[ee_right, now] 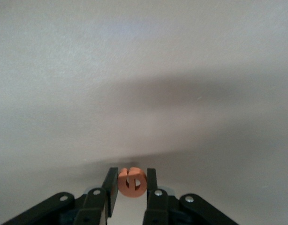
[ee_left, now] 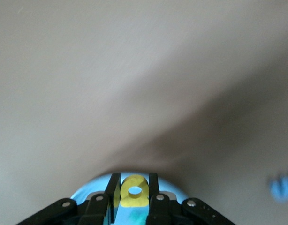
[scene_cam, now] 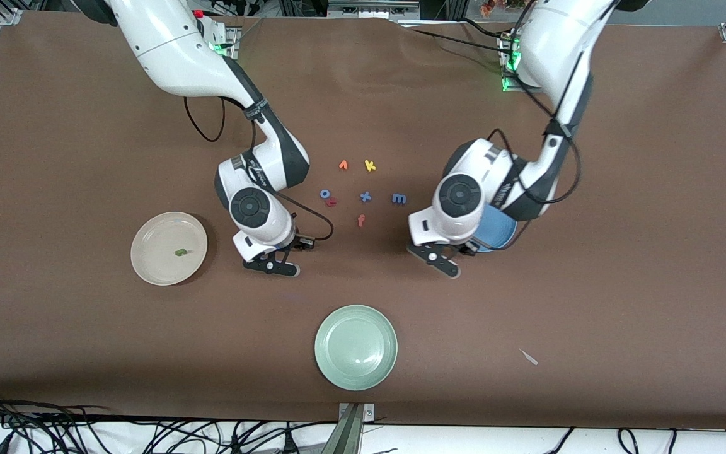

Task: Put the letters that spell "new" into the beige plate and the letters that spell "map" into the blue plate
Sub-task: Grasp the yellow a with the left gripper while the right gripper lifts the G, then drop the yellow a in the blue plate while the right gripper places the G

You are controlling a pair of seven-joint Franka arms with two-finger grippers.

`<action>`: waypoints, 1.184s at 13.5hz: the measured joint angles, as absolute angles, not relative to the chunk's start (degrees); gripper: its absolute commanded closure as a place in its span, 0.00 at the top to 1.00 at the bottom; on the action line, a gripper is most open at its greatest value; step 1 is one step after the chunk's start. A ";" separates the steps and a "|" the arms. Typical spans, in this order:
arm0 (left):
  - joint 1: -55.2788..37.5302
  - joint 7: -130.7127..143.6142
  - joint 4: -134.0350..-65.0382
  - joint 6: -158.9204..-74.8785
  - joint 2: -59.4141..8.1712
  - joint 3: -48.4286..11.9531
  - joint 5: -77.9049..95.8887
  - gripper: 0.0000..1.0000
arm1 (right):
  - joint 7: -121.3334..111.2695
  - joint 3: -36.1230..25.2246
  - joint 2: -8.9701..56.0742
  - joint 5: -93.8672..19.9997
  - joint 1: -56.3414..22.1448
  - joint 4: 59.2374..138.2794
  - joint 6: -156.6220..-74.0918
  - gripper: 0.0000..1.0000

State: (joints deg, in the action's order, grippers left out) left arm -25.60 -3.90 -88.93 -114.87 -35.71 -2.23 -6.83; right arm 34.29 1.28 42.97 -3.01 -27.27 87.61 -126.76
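Brown table (scene_cam: 86,126) carries three plates: beige plate (scene_cam: 155,265) toward right arm's end, blue plate (scene_cam: 500,232) toward left arm's end, pale green plate (scene_cam: 356,347) nearest front camera. Foam letters lie loose mid-table: orange piece (scene_cam: 343,165), yellow "k" (scene_cam: 370,166), blue "o" (scene_cam: 324,194) touching small red letter (scene_cam: 332,202), blue "x" (scene_cam: 366,197), blue "m" (scene_cam: 399,198), orange-red "f" (scene_cam: 361,220). Small pale scrap (scene_cam: 529,357) near green plate

Brown counter (scene_cam: 86,353), cream-beige plate (scene_cam: 149,268) with green letter (scene_cam: 181,252), pale green plate (scene_cam: 355,372), blue plate (scene_cam: 503,234), yellow "p" (ee_left: 134,191), orange "e" (ee_right: 132,182), blue "m" (scene_cam: 399,198), yellow "k" (scene_cam: 370,165), black end effectors
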 measured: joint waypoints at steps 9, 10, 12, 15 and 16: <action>-24.41 -6.47 -108.45 -115.91 -27.42 -2.56 -6.83 0.25 | 9.72 -6.07 35.66 -2.98 -24.41 94.19 -122.13 0.27; -24.39 -6.47 -110.65 -118.91 -27.36 -2.56 -6.83 0.27 | 7.24 -6.81 34.58 -2.98 -24.38 96.17 -123.31 0.27; -24.14 -6.46 -115.28 -125.52 -27.29 -2.50 -6.83 0.95 | 2.14 -8.44 33.20 -2.98 -24.37 99.26 -124.66 0.27; -23.89 -6.09 -118.39 -128.59 -26.34 -2.44 -6.83 1.00 | -5.45 -12.06 32.29 -2.99 -24.31 101.97 -125.32 0.27; -23.89 -6.01 -118.27 -127.87 -25.27 -2.43 -6.83 1.00 | -7.65 -13.39 32.04 -3.00 -24.27 102.80 -125.49 0.27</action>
State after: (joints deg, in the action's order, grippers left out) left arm -23.89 -6.01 -118.27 -127.87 -25.27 -2.43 -6.83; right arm -7.65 -13.39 32.04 -3.00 -24.27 102.80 -125.49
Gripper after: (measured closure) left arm 0.383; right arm 0.714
